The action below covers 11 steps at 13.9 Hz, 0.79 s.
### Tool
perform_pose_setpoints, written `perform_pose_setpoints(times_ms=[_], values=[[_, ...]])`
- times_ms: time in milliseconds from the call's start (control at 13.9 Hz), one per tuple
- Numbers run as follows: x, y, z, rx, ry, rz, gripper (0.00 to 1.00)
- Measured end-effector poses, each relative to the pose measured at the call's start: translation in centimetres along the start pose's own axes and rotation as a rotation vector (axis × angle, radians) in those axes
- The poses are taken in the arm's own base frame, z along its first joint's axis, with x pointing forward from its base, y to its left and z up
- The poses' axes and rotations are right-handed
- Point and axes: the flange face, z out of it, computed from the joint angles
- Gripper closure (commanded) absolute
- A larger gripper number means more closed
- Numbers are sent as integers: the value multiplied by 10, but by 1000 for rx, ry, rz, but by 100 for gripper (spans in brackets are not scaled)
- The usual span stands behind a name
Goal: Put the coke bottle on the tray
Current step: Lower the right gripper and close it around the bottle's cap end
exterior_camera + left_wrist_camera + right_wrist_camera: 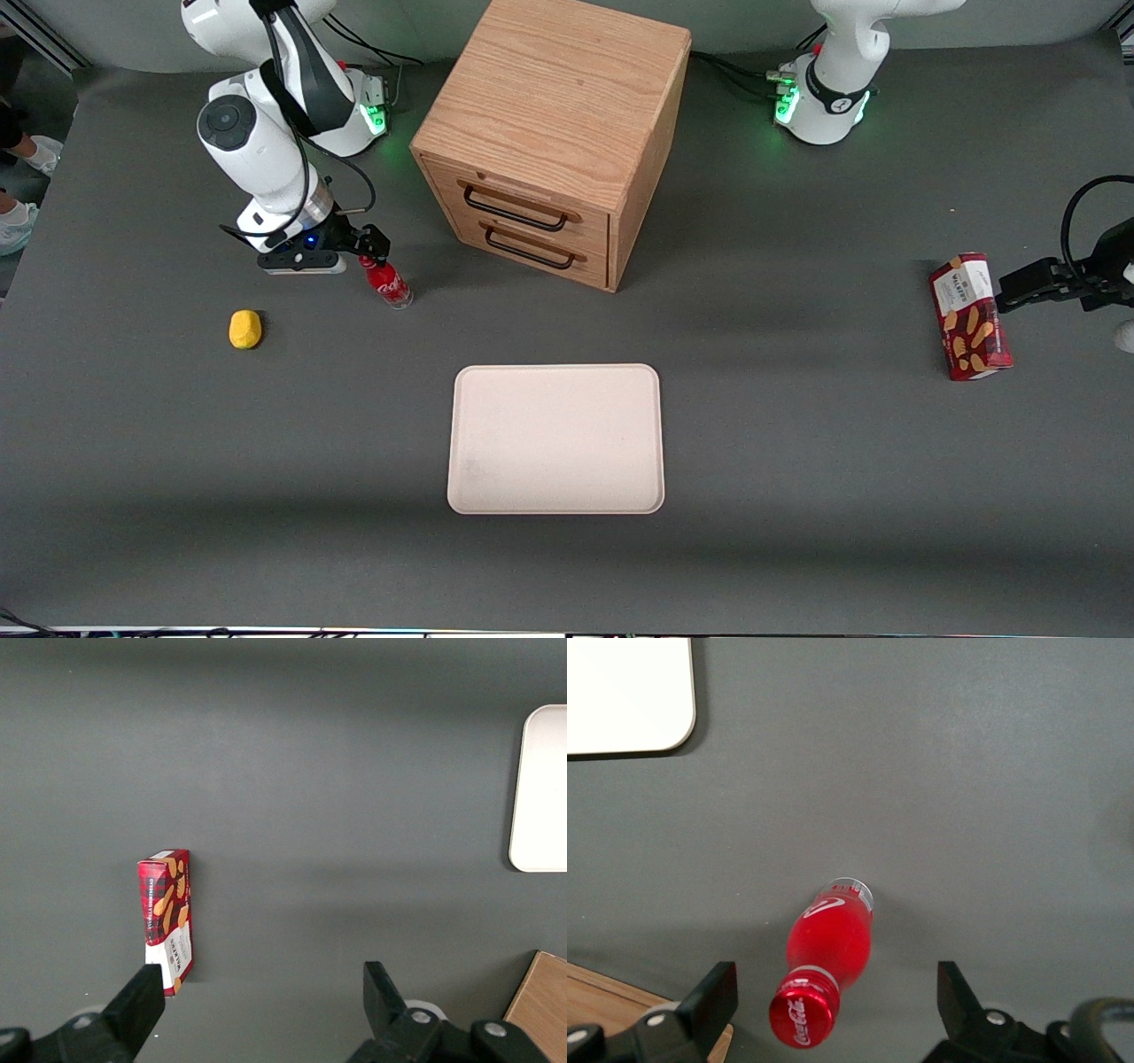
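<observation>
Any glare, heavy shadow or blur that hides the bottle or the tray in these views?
Front view: even light, soft shadow bands on the table; the bottle and tray read clearly, and the pincer sits just above the cap. Right wrist view: the bottle is sharp between open fingers, with only a faint shadow. Left wrist view: the tray's edge looks slightly washed out.
</observation>
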Motion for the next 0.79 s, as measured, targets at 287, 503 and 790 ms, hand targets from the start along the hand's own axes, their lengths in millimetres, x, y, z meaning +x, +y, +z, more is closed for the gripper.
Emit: perform_pose_setpoints(times_ms=[287, 503, 790], values=[[0, 0, 6, -7, -11, 0, 0], [-1, -1, 6, -7, -12, 5, 10], [-2, -4, 6, -8, -12, 9, 73]])
